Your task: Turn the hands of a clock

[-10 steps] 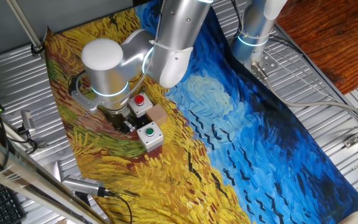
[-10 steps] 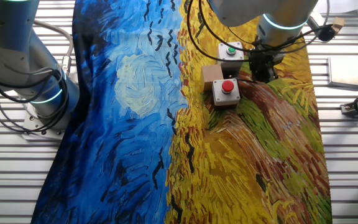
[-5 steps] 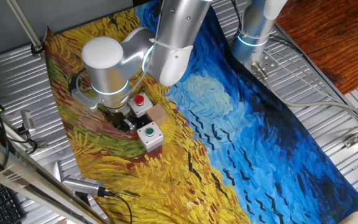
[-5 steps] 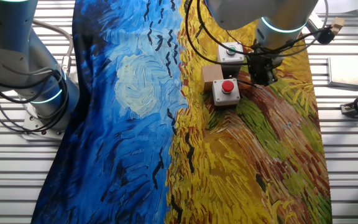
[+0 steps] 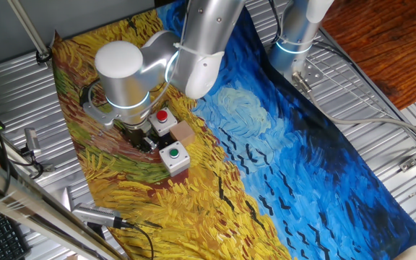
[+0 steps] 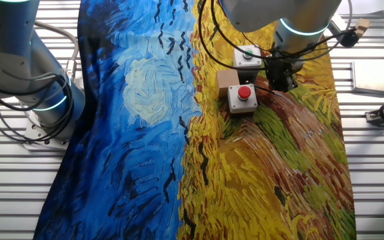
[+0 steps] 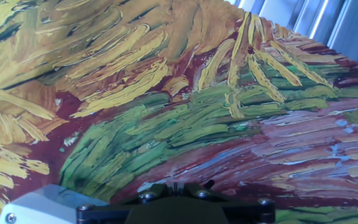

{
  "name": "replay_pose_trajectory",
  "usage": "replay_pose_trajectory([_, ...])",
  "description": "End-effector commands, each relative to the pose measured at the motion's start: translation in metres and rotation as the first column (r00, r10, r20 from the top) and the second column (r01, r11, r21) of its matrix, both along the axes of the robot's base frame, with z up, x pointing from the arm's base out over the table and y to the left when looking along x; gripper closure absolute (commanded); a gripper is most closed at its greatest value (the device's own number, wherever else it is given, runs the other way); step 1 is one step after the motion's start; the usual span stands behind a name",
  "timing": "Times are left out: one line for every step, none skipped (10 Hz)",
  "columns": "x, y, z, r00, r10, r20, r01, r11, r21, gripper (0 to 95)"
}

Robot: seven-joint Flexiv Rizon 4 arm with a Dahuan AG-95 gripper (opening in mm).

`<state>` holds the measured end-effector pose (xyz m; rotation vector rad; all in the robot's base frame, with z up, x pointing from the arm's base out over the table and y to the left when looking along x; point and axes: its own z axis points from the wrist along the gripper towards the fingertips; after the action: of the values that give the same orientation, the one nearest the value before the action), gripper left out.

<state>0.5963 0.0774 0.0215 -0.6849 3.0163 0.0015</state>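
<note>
I am hovering low beside the red-button box [image 6: 241, 98] and green-button box [image 5: 174, 157]; no clock is showing, so nothing looks turned. My jaws are closed.

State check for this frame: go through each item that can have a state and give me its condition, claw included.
claw: low beside the button boxes, shut
red button box: upright on the cloth, button not being pressed
green button box: upright on the cloth, button not being pressed
small brown block: resting between the two boxes
clock: not visible in any view
</note>
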Motion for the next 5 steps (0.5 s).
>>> replay_pose_trajectory([-0.0004, 0.0002, 0.0004, 1.000, 0.000, 0.002, 0.000, 1.000, 0.006, 95.0])
replay_pose_trajectory([-0.0004, 0.0002, 0.0004, 1.000, -0.006, 0.006, 0.006, 1.000, 0.015, 95.0])
replay_pose_trajectory([-0.0004, 0.0002, 0.0004, 1.000, -0.014, 0.008, 0.014, 1.000, 0.017, 95.0])
replay_pose_trajectory([-0.0004, 0.0002, 0.0004, 0.999, -0.040, 0.011, 0.040, 0.999, 0.019, 95.0])
replay_pose_trajectory([-0.0004, 0.0002, 0.0004, 0.999, -0.051, 0.012, 0.051, 0.998, 0.021, 95.0])
